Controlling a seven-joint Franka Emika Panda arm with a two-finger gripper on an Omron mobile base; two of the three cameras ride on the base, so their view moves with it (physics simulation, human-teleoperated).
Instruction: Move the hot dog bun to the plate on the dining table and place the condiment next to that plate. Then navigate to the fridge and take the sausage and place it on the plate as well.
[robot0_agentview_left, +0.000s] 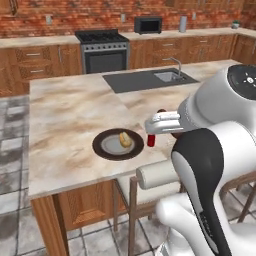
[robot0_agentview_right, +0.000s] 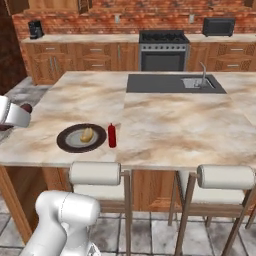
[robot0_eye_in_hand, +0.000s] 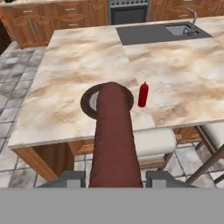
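The gripper (robot0_eye_in_hand: 114, 177) is closed on the middle of the sausage (robot0_eye_in_hand: 113, 135), held out over the table (robot0_agentview_left: 65, 107) edge toward the plate (robot0_agentview_left: 101, 152). The bun (robot0_agentview_left: 125, 139) lies on the plate, the ketchup bottle (robot0_agentview_right: 112, 135) just beside it. The sausage looks light, firm and smooth, liable to roll once released.

sausage (robot0_eye_in_hand: 113, 135) hides most of plate (robot0_eye_in_hand: 87, 105), bun unseen behind it
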